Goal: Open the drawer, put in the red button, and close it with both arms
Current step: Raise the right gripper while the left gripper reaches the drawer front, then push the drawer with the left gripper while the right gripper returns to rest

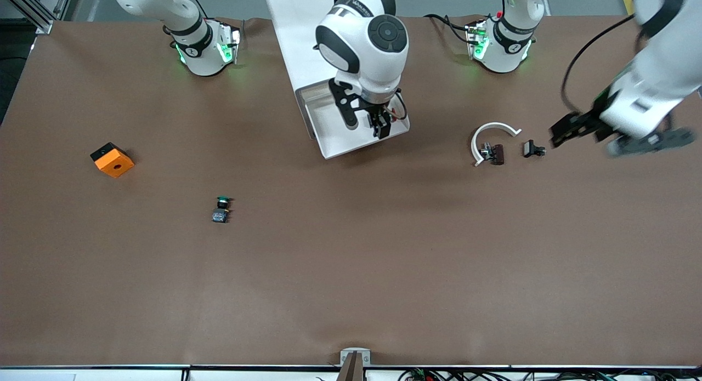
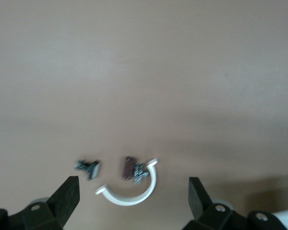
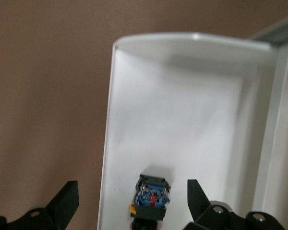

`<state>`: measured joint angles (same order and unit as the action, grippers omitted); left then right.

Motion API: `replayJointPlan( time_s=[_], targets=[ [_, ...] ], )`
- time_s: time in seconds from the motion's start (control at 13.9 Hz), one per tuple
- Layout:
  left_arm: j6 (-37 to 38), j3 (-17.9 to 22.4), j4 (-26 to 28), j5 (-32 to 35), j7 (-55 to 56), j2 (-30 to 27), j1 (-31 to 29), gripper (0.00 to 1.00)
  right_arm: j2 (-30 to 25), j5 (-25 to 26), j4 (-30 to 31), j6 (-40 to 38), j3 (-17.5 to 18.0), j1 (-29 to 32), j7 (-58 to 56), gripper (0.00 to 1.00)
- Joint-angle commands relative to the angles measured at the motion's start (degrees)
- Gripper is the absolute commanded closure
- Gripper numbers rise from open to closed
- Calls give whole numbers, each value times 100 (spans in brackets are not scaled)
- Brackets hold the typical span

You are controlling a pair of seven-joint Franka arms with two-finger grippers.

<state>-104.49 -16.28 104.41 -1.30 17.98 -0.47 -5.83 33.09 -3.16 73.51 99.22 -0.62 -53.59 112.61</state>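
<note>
**A:** What does the scene show?

**B:** A brown tabletop (image 1: 351, 271) seen from above, with two white robot arms. A white cabinet (image 1: 299, 35) stands between their bases, and its top drawer (image 1: 334, 142) is pulled out toward the camera, showing a white tray.

**A:** Where is the red button?

**B:** The red button (image 3: 152, 197) lies inside the drawer tray, its grey-blue base facing up at the wrist camera. In the overhead view the arm hides most of it.

**A:** And the right tool?

**B:** The right tool (image 1: 378, 123) hangs over the open drawer, directly above the button. Its fingers (image 3: 65, 201) are spread apart, released, with the button lying free between them.

**A:** The left tool?

**B:** The left tool (image 1: 570, 130) hovers over the left arm's end of the tabletop, fingers wide apart and holding nothing. Near it lie a white curved clip (image 1: 491, 135), a small dark brown part (image 1: 496, 153) touching it, and a small black part (image 1: 532, 149) just beside.

**A:** Anything else?

**B:** A button with a green cap (image 1: 221, 210) lies nearer the camera, toward the right arm's end. An orange block (image 1: 112, 159) sits closer still to that end.
</note>
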Motion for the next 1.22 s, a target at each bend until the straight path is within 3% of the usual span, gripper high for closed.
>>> replayJointPlan(
  time_s=[0.0, 0.14, 0.43, 0.72, 1.15],
  targets=[
    [-544, -541, -26, 7, 809, 633, 3, 0, -206, -44, -179, -542, 62, 374, -1491, 0],
    [-931, -867, -43, 77, 1652, 1055, 178, 0, -276, -61, -180, -693, 70, 725, -2275, 0],
    [-1537, -877, -166, 121, 2473, 1891, 890, 0, -479, -193, -188, -1105, 44, 1542, -4154, 0],
    [-1670, -877, -236, 165, 2780, 2401, 1426, 0, -855, -123, -180, -1694, -9, 2482, -6491, 0],
    [-1688, -877, -395, 165, 4476, 2999, 2313, 0, -1340, 105, -127, -2388, -9, 4055, -9648, 0]
  ],
)
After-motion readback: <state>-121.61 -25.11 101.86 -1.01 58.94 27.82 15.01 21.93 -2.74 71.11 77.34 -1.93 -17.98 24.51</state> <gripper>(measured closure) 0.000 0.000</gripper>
